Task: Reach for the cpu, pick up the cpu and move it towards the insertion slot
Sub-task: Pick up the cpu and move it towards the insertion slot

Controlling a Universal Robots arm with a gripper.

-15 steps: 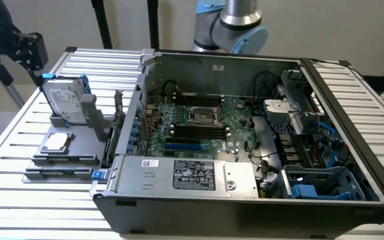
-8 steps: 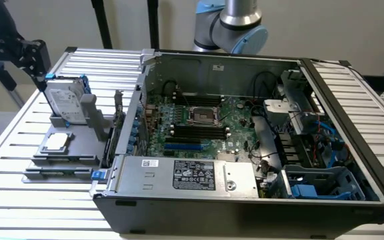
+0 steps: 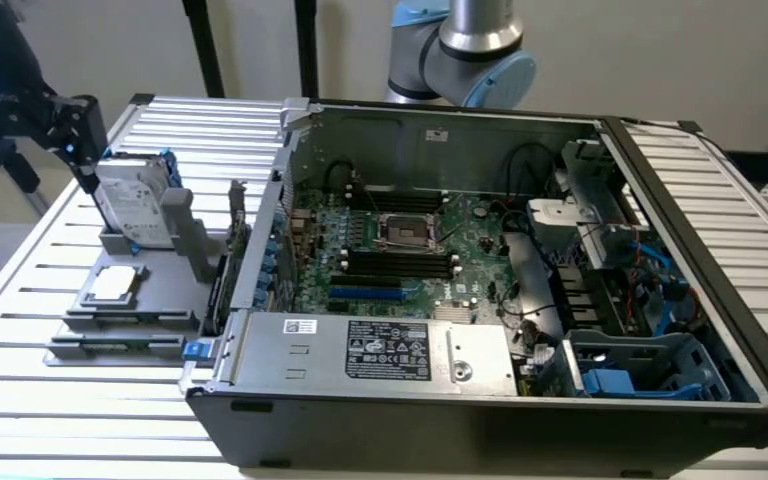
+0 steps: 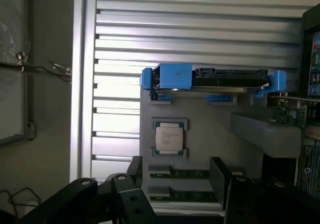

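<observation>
Gripper (image 4: 176,183): two black fingers (image 4: 131,184) set wide apart, nothing between them. It hangs above the grey fixture and touches nothing.

Memory sticks (image 4: 183,174): two, lying in parallel grooves of the fixture, directly under the gap between the fingers.

Cpu (image 4: 169,137): small square chip, silver top up, flat in its own recessed pocket just beyond the sticks. Not yet grasped. The pocket presumably fixes its position and squareness and leaves its edges free for a grasp from above.

Grey fixture (image 4: 210,129): moulded holder on the slatted table (image 4: 175,34), beside the computer case. It appears meant to keep each part at a known spot.

Hard drive (image 4: 215,79): silver with a blue frame, standing on edge at the fixture's far end, clear of the cpu.

Computer case (image 3: 491,410): lying on its side with the panel off, so the motherboard (image 3: 484,262) faces up and can be reached from overhead.

Insertion slot (image 3: 407,230): square socket with a silver frame and dark centre, mid-board, next to the long black memory slots (image 3: 398,265). It is well apart from the cpu, on the exterior view's right of it.
</observation>
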